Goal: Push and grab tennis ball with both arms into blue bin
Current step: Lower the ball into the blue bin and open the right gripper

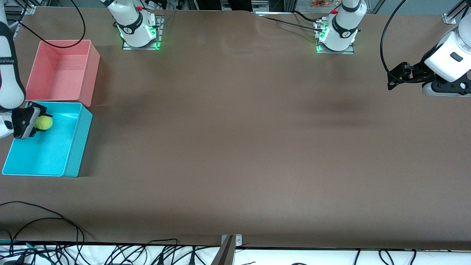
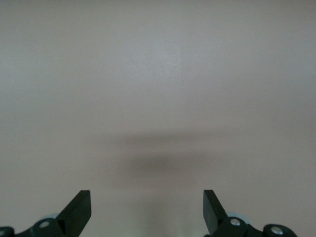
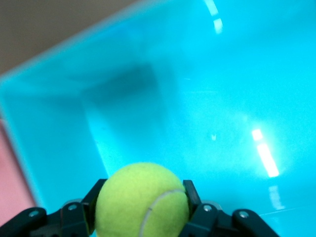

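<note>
The tennis ball (image 1: 44, 122) sits pinched between the two fingers of the right gripper (image 1: 34, 123), which is clamped tight on it. In the right wrist view the ball (image 3: 142, 201) fills the gap between the black fingers (image 3: 191, 193), one finger pressed against each side, with the ball's rounded front bulging out past the fingertips and a pale seam curving across its fuzz. The ball hangs in the air over the blue bin (image 1: 79, 141), above the part of the bin that lies toward the pink bin (image 1: 90, 79). It does not rest on the bin's floor; the glossy cyan floor and walls (image 3: 59, 148) show below it with bright reflections.

The blue bin stands at the right arm's end of the table (image 1: 235, 147), nearer to the front camera than the pink bin, the two just beside each other. The right arm (image 1: 9, 73) reaches down to the blue bin from above the pink bin's outer edge.

The left gripper (image 1: 392, 79) hovers over the bare brown tabletop at the left arm's end, well apart from the bins. Its fingers (image 2: 79, 210) stand spread wide with nothing between them, only the table surface and a soft shadow showing below. The left arm (image 1: 450, 59) waits there.
</note>
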Robot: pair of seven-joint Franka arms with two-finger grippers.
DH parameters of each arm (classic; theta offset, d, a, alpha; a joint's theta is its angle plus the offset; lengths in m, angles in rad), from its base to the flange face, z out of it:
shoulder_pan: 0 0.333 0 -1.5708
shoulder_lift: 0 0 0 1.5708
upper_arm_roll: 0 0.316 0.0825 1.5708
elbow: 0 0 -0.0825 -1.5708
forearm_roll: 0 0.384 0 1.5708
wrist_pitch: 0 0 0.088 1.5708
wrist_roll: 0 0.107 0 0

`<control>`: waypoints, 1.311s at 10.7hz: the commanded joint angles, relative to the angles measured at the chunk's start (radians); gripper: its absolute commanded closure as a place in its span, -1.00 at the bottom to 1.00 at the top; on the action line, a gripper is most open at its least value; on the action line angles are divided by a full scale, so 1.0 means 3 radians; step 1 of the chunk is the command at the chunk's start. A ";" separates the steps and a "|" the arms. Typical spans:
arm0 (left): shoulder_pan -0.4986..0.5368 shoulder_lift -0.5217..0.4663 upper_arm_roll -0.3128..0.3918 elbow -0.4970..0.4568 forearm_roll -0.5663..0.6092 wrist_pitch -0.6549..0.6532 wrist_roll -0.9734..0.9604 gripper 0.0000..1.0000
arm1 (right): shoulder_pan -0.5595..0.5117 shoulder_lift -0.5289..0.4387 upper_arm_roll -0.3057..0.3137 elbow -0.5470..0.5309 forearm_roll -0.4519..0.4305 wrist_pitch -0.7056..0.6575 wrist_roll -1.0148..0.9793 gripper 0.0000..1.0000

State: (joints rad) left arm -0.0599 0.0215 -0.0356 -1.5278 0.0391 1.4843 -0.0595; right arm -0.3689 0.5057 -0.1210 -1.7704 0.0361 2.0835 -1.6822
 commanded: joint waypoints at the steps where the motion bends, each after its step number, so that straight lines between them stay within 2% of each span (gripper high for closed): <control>1: 0.0031 0.0041 -0.0014 0.0092 -0.0048 -0.0075 -0.0027 -1.00 | -0.0182 0.0477 0.0040 0.0261 0.0131 0.0238 0.0543 0.63; 2: 0.0031 0.0036 -0.0014 0.0082 -0.0048 -0.0075 -0.0027 -1.00 | -0.0172 0.0487 0.0040 0.0261 0.0120 0.0275 0.0621 0.03; 4: 0.0026 0.0041 -0.0014 0.0087 -0.0048 -0.0075 -0.0027 -1.00 | -0.0136 0.0477 0.0035 0.0261 0.0090 0.0234 0.0663 -0.99; 6: 0.0021 0.0036 -0.0014 0.0087 -0.0048 -0.0075 -0.0032 -1.00 | -0.0131 0.0442 0.0040 0.0266 0.0038 0.0188 0.0642 -1.00; 7: 0.0021 0.0036 -0.0014 0.0087 -0.0048 -0.0075 -0.0027 -1.00 | -0.0120 0.0350 0.0045 0.0317 0.0038 0.0011 0.0668 -1.00; 11: 0.0005 0.0036 -0.0019 0.0092 -0.0048 -0.0075 -0.0032 -1.00 | 0.0002 0.0253 0.0071 0.0986 0.0059 -0.1011 0.0871 -1.00; 14: 0.0010 0.0036 -0.0019 0.0097 -0.0048 -0.0075 -0.0027 -1.00 | 0.0237 -0.0038 0.0061 0.1197 0.0033 -0.1580 0.1240 -1.00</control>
State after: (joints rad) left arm -0.0585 0.0225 -0.0400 -1.5276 0.0390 1.4832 -0.0595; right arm -0.3457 0.5542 -0.1008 -1.4536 0.0609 1.7162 -1.3811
